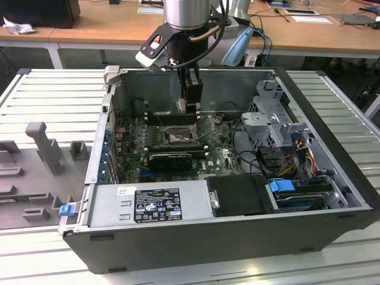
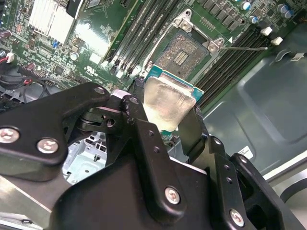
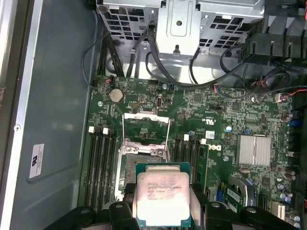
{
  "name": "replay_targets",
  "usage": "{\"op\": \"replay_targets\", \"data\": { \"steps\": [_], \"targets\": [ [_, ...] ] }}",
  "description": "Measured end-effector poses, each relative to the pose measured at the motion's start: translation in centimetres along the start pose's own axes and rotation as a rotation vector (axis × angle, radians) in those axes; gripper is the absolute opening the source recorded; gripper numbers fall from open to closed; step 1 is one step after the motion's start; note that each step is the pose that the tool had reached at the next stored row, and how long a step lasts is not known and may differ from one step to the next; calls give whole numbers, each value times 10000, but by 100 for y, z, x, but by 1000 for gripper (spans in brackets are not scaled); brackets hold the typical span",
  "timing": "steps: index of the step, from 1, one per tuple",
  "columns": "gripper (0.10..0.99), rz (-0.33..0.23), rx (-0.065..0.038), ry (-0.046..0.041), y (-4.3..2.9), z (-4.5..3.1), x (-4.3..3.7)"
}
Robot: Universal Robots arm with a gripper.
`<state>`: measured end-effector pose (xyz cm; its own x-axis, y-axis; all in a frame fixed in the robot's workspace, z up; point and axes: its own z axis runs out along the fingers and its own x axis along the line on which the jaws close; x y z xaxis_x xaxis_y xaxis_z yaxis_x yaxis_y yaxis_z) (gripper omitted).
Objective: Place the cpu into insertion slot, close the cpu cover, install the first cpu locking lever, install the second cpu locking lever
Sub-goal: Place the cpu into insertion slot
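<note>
One computer case (image 1: 208,243) lies open on the slatted grey table (image 1: 47,89), and there's plenty inside it: one green board (image 1: 219,154) flat on the bottom, one grey power supply (image 1: 148,205) along the near wall, one metal drive cage (image 1: 273,119) at the exterior view's right, and a bundle of coloured cables (image 1: 300,154) beside that. The single arm reaches straight down into the case, and its claw (image 1: 189,108) hangs over the middle of the board. In the second wrist view, the two black fingers (image 2: 139,120) are clamped on opposite edges of the one cpu (image 2: 165,98), silver face up, green rim peeking out. The chip sits above the board, close to the one socket (image 2: 184,50) but clear of it, and the socket's pin field is bare. The first wrist view shows the cpu (image 3: 163,194) over the socket's near edge, with the one cover (image 3: 146,116) swung up and open on the far side. One thin wire lever (image 2: 244,48) sticks out from a socket corner. Two banks of long black memory slots (image 3: 103,163) flank the socket, and one silver finned heatsink (image 3: 254,149) stands further along the board.
</note>
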<state>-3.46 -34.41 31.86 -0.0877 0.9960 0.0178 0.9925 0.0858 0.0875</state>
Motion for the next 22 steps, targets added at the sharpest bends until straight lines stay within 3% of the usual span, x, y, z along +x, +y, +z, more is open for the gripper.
{"op": "replay_targets", "data": {
  "steps": [22],
  "targets": [
    [525, -1, 0, 0, -13, 144, -3]
  ]
}}
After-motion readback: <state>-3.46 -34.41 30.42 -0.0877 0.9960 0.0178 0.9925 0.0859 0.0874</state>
